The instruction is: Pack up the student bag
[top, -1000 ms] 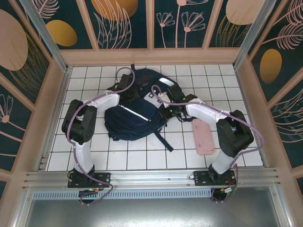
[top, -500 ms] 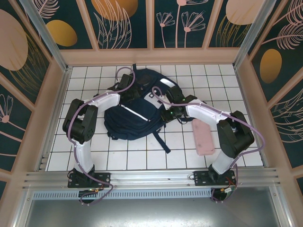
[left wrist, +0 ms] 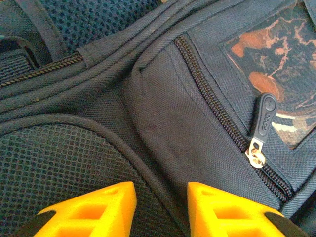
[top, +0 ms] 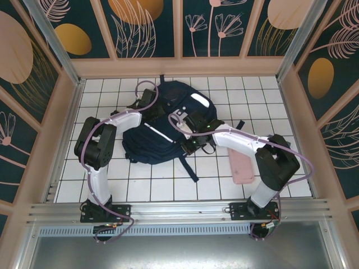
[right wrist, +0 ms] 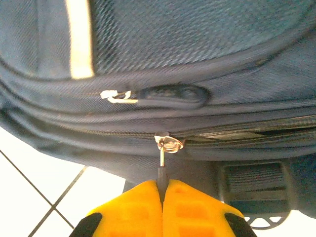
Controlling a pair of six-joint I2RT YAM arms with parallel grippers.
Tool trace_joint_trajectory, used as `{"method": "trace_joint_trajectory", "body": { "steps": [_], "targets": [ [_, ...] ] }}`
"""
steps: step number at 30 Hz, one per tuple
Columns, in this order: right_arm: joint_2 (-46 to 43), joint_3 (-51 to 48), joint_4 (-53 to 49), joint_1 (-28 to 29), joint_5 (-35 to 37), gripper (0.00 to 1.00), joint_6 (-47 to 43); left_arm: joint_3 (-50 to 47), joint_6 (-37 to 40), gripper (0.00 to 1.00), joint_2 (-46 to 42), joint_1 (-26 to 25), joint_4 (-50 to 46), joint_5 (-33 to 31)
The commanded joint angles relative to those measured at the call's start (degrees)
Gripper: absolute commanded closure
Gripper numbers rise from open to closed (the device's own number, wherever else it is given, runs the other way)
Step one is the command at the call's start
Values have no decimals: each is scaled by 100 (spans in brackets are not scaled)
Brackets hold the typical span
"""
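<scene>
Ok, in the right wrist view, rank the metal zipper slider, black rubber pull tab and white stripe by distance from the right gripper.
1. Metal zipper slider, just above the right gripper, which is shut on its zipper pull.
2. Black rubber pull tab, higher, on the next zipper.
3. White stripe, upper left on the student bag.

Light: bright, even, from overhead
Shadows: soft and short beside the student bag [top: 160, 143] on the white tiles [top: 146, 185]
Glare: white stripe [right wrist: 79, 39] nearly blown out
Focus: fabric weave crisp in left wrist view; zipper pull [right wrist: 161, 165] sharp; left gripper [left wrist: 161, 210] and right gripper [right wrist: 162, 210] soft, too near the lens
Edges: top view walls splay outward
</scene>
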Motion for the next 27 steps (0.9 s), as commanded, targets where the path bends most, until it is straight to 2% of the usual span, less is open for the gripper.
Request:
{"method": "trace_joint_trajectory", "body": {
  "steps": [1, 7, 11, 19, 24, 27],
  "targets": [
    [-84, -112, 13, 185, -504, 100, -102, -400, -285, 68, 325, 24, -287, 80],
    [-144, -234, 620, 518, -1287, 100, -128, -358, -311, 68, 208, 27, -105, 422],
    [-266, -464, 847, 487, -1033, 100, 6, -195, -12, 61, -88, 23, -224, 668],
    [-1130, -1055, 1502, -693, -548, 100, 788, -223, 968, 40, -1055, 28, -853, 510],
    [-1331, -1027, 1692, -1220, -357, 100, 1111, -494, 2205, 35, -1554, -5, -855, 1071],
    [-1200, -864, 1630, -1298, -260, 100, 1237, -587, 2937, 33, -1900, -171, -1038, 1086]
  ]
}}
